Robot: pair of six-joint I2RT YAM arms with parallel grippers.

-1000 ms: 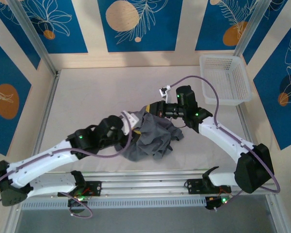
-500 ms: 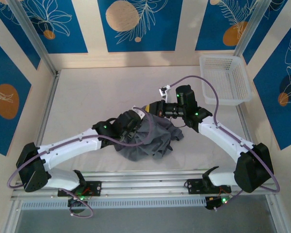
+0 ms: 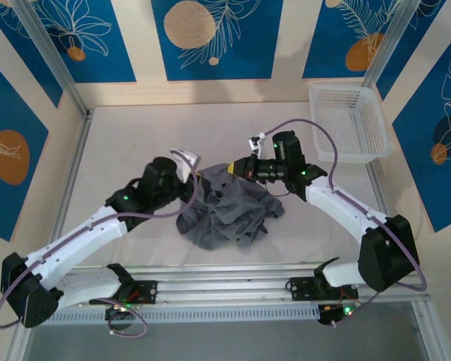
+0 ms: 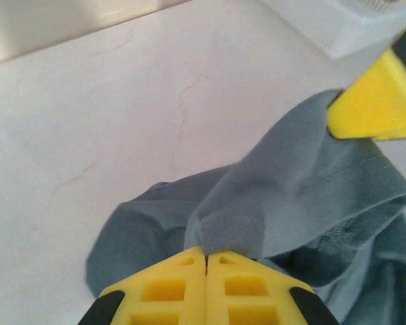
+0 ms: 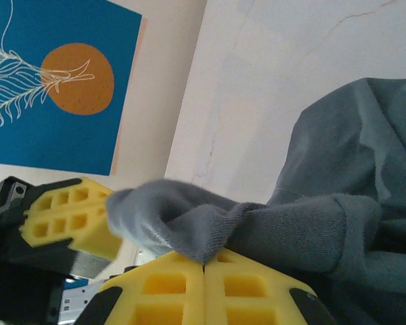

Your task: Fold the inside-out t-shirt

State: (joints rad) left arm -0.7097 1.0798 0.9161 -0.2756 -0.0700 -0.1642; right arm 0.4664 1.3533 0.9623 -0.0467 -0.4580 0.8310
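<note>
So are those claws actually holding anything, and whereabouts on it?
Both hold the crumpled grey t-shirt. The left gripper and the right gripper each pinch a bunched fold at the heap's far edge, close together.

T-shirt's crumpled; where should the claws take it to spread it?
Probably the t-shirt by its lifted far edge fold, pinched close together, as the left claw and right claw hold it now; the rest lies bunched, no clean edge.

The plain slate-grey soft cloth t-shirt point(image 3: 227, 216) lay crumpled in a heap midway across the white table point(image 3: 135, 143), its far edge raised taut.
</note>
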